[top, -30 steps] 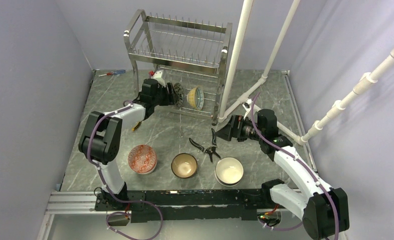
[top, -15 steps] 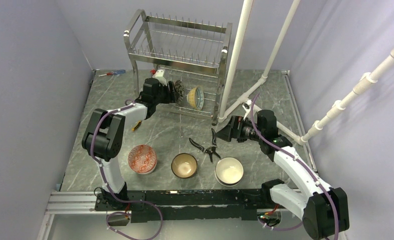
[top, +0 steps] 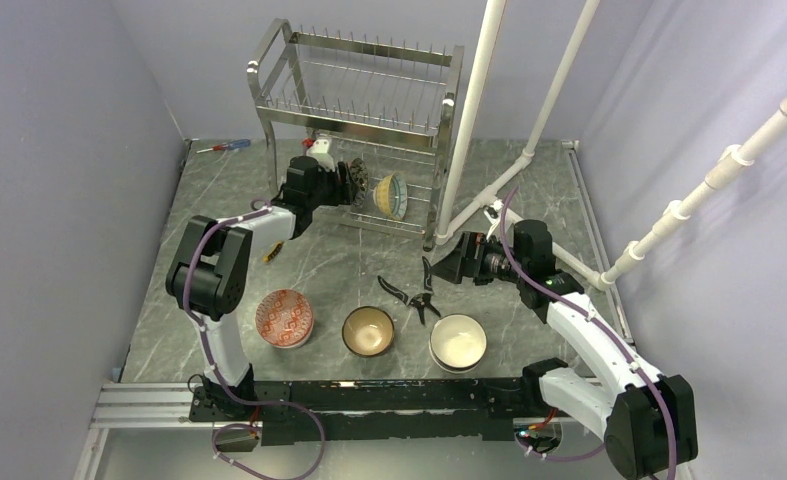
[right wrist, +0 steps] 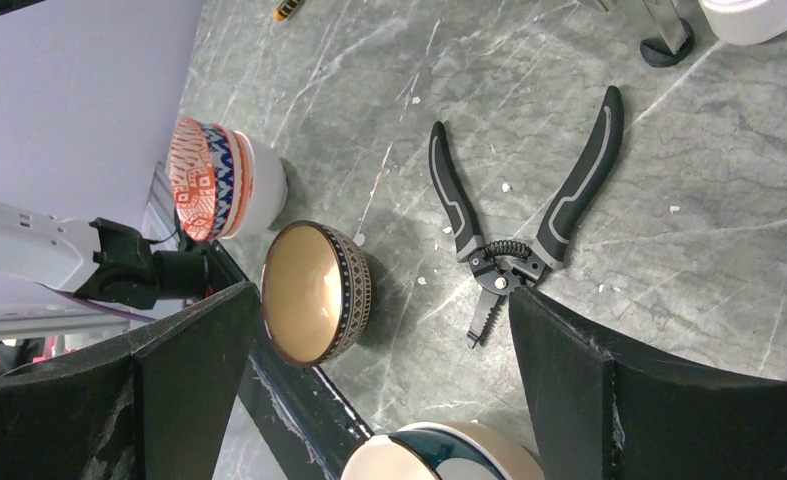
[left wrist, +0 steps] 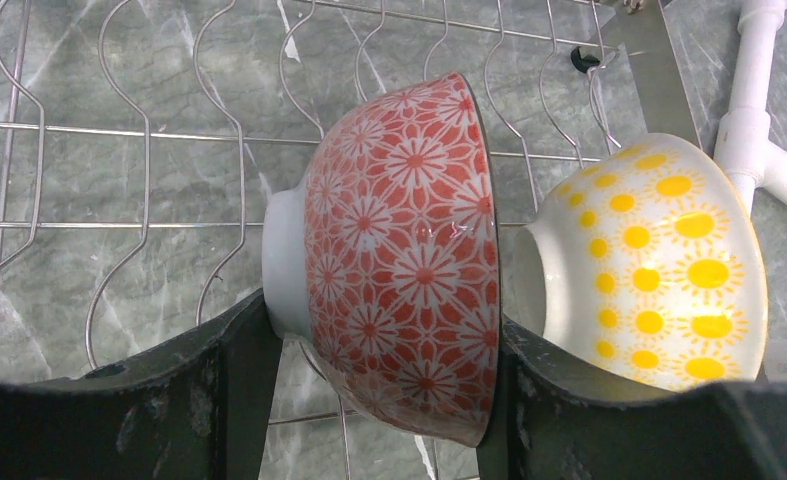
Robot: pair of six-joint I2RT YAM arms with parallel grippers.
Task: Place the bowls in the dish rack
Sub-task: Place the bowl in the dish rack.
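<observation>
The left claw (top: 341, 183) (left wrist: 384, 370) is clamped on a red floral bowl (left wrist: 399, 260). One finger (left wrist: 234, 385) presses the bowl's white foot and the other sits against its rim. The bowl is held on edge inside the lower tier of the rack (top: 447, 130) (left wrist: 144, 130), over the wavy wires. Whether it rests on them cannot be told. Just beside it, deeper along the same tier, a yellow-dot bowl (left wrist: 659, 270) (top: 390, 195) also stands on edge; the two are close, but contact is unclear.

The right claw (top: 447, 266) (right wrist: 389, 340) hangs wide open and holds nothing, low over the tabletop (top: 339, 260), in front of the rack's right leg. Below it lie opened pliers (top: 409, 295) (right wrist: 524, 240).

Further out from the rack's front, bowls sit upright in a row, some stacked: a red-and-blue bowl (top: 284, 317) (right wrist: 214, 180) off the rack's left side, a tan bowl (top: 368, 331) (right wrist: 314, 292) in the middle, and a cream bowl (top: 458, 341) (right wrist: 439, 458) toward the right.

A screwdriver (top: 224, 146) lies left of the rack, and white pipes (top: 479, 110) rise just to its right.
</observation>
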